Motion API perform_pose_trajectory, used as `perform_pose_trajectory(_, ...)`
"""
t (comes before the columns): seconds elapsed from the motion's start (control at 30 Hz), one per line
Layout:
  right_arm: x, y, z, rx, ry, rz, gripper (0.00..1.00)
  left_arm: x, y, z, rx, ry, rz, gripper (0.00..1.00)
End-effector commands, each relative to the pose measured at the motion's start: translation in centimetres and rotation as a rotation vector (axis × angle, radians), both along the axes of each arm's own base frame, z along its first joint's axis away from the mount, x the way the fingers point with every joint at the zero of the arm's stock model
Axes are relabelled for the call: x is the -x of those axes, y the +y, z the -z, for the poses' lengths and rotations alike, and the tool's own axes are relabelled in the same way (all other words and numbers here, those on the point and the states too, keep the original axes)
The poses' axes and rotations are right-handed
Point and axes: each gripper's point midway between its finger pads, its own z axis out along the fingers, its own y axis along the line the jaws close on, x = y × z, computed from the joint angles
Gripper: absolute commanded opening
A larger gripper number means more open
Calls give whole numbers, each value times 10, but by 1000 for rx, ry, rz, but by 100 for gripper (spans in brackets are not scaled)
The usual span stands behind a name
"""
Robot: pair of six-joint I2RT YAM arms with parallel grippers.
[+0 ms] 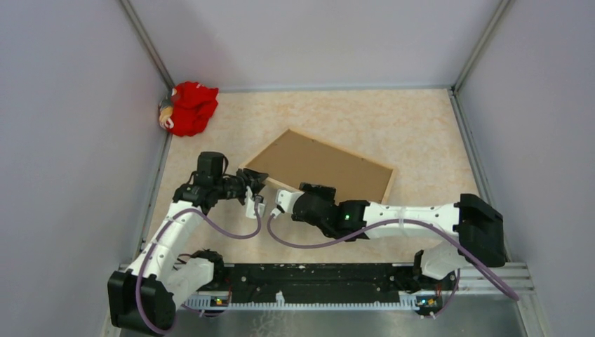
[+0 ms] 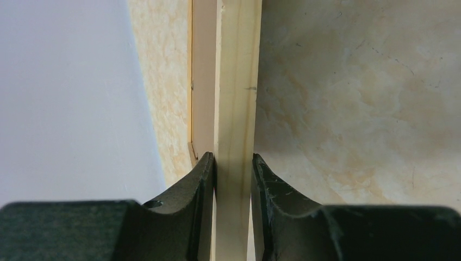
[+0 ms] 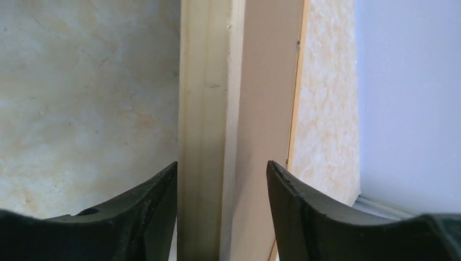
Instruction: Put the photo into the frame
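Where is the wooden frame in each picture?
Top external: the frame lies mid-table, at a slant.
Left wrist: its pale wood edge runs up the middle, pinched by the left end effector.
Right wrist: the same edge runs up the middle, inside the open right end effector.
Shared landmark: the beige marbled tabletop.

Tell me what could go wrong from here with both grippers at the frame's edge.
1. Only the left gripper pinches the thin wooden rail of the frame. The right gripper has its jaws apart around that rail, so the frame may twist or slip in the one-sided hold.
2. In the top view both grippers sit close together on the near rail and could bump each other.
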Motion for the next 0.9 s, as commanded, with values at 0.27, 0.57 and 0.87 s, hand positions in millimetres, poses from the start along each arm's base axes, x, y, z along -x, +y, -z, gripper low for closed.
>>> perform_pose_trajectory(0.27, -20, 13, -64, -130, -222, 92, 0, -9, -12, -57, 157, -26, -21, 67)
perform_pose_trajectory(0.57, -37, 35, -105, -299, 10, 102, 0, -41, 6, -127, 345, 116, -239, 99)
perform_pose_trajectory(0.87, -98, 43, -157, -500, 332, 256, 0, -87, 61, -189, 589, 392, -413, 99)
